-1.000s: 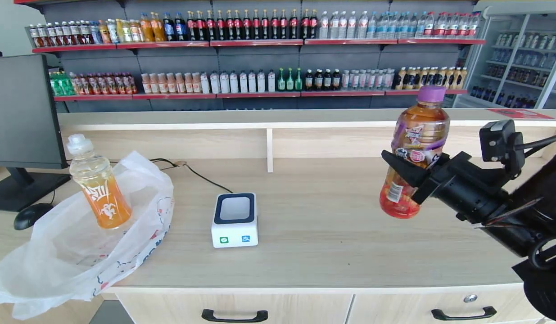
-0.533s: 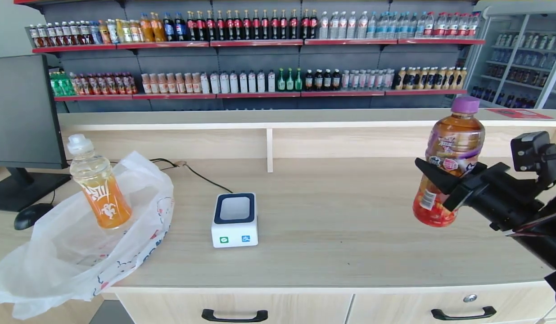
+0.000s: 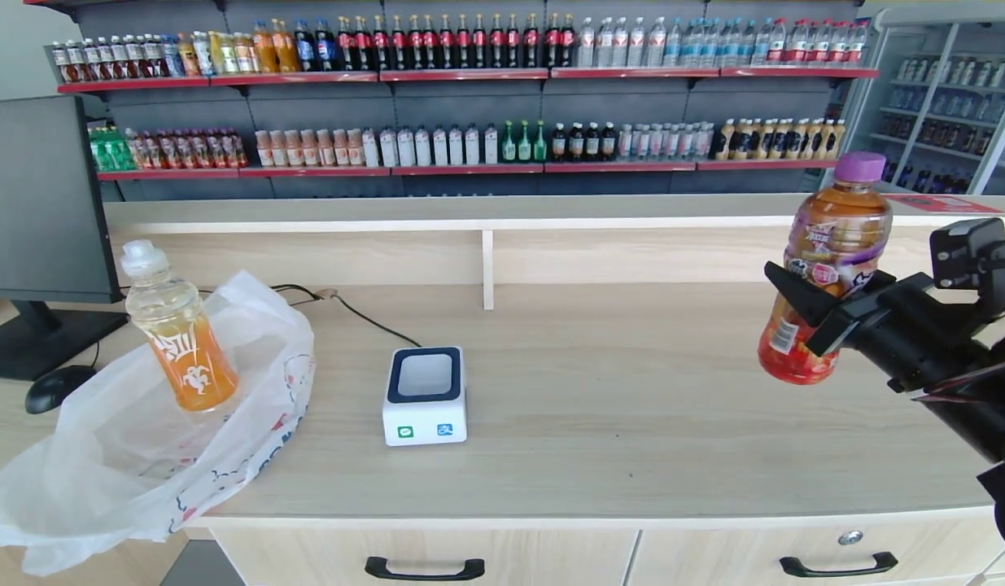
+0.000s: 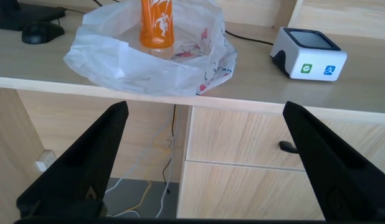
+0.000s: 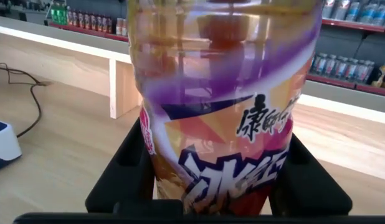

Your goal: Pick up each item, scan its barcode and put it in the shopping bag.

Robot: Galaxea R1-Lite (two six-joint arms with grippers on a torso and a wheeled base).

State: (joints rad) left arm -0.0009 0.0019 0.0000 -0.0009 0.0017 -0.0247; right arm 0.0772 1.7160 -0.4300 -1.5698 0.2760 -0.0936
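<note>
1. The right gripper (image 3: 811, 303) pinches the purple-capped tea bottle (image 3: 832, 260) at its labelled waist; one black finger lies across the near face and the other is hidden behind the bottle; the bottle hangs in the air above the counter (image 3: 632, 391), touching nothing else.
2. The cap stands well above the fingers and the rounded base hangs below them, so the bottle is near upright with a slight lean.
3. It looks nearly full, so I judge it fairly heavy for its size; the liquid will slosh and pull on the grip if it is swung fast.
4. The plastic wall seems stiff enough at the waist; the glossy label sleeve under the pads is probably slick, so a firm squeeze there is the safest hold; the cap and shoulder are poorer places to hold.
5. A white printed patch sits just below the fingers and is likely the barcode; the fingers do not cover it.
6. The scanner (image 3: 425, 396) sits well beyond the fingertips and lower; the shopping bag (image 3: 250, 423) lies farther on, with an orange drink bottle (image 3: 176, 334) standing in it.
7. The left gripper (image 4: 205, 109) has its fingers spread wide on nothing; the bag lies beyond their tips.
</note>
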